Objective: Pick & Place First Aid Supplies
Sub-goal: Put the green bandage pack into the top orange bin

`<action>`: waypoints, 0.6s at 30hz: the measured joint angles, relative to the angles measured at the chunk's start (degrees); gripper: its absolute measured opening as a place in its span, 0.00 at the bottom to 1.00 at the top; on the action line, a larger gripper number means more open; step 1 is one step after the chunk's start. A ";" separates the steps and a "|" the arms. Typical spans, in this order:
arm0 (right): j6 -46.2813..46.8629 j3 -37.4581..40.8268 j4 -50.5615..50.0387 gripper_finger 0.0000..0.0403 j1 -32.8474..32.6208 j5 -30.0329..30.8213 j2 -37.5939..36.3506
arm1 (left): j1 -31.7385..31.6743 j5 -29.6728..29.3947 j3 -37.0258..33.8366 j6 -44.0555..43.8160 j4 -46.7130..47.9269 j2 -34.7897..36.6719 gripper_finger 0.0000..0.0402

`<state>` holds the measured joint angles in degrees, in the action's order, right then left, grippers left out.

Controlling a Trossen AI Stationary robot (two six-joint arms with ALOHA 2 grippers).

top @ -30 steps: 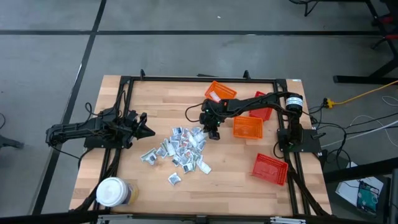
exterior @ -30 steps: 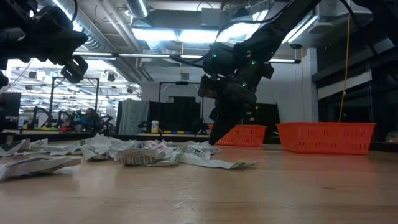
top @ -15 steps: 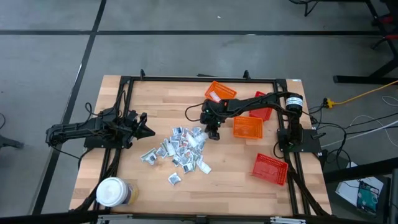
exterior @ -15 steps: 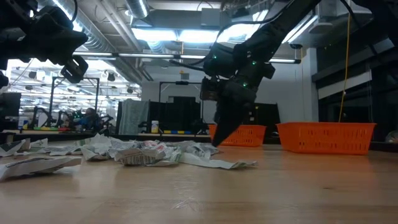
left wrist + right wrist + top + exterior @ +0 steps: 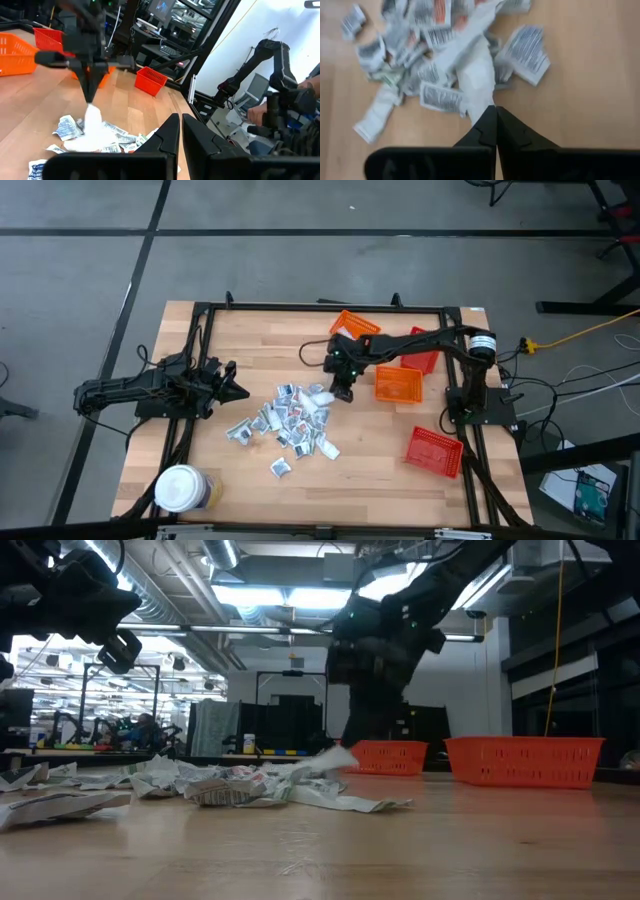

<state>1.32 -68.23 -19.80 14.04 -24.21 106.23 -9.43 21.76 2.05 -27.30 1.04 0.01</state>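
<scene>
The right pincer (image 5: 343, 391) has lifted, clenched on a white sachet (image 5: 476, 80) hanging lengthwise below it.

High view: looked straight down over the whole table (image 5: 250, 340).
Low view: sat at tabletop level, facing the room.
Shared: both saw the sachet pile (image 5: 290, 420).

Right end effector (image 5: 345, 750): motion-blurred in the low view; the white packet (image 5: 476, 82) at its tips is smeared, print unreadable. Sachet pile (image 5: 288, 420): individual labels too small to read from above. White-lidded jar (image 5: 180, 489): contents hidden under its lid. Person (image 5: 280, 107) beyond the tabletop: cut by the frame edge.
</scene>
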 joint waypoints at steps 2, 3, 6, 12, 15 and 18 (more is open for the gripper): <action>1.79 0.00 -0.82 0.01 0.70 0.07 -2.03 | 0.00 0.00 -0.01 -0.01 0.00 0.00 0.04; 2.75 0.00 -1.09 0.01 1.09 0.07 -3.25 | 0.00 -0.01 -0.01 -0.01 0.01 0.00 0.04; 6.59 0.00 -1.75 0.01 2.12 1.46 -6.44 | 0.01 -0.02 -0.01 -0.01 0.01 0.00 0.04; 13.83 0.00 -1.63 0.01 4.00 6.20 -11.83 | 0.02 -0.02 0.01 -0.01 0.02 0.00 0.04; 16.59 0.00 -1.69 0.00 4.87 7.89 -13.84 | 0.01 -0.01 0.00 -0.01 0.00 0.00 0.04; 18.80 0.00 -1.65 0.00 5.75 9.70 -15.53 | 0.00 -0.02 0.01 -0.01 0.00 0.00 0.04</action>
<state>20.12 -68.23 -21.45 19.80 -14.50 90.70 -9.43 21.74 2.06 -27.31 1.04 0.01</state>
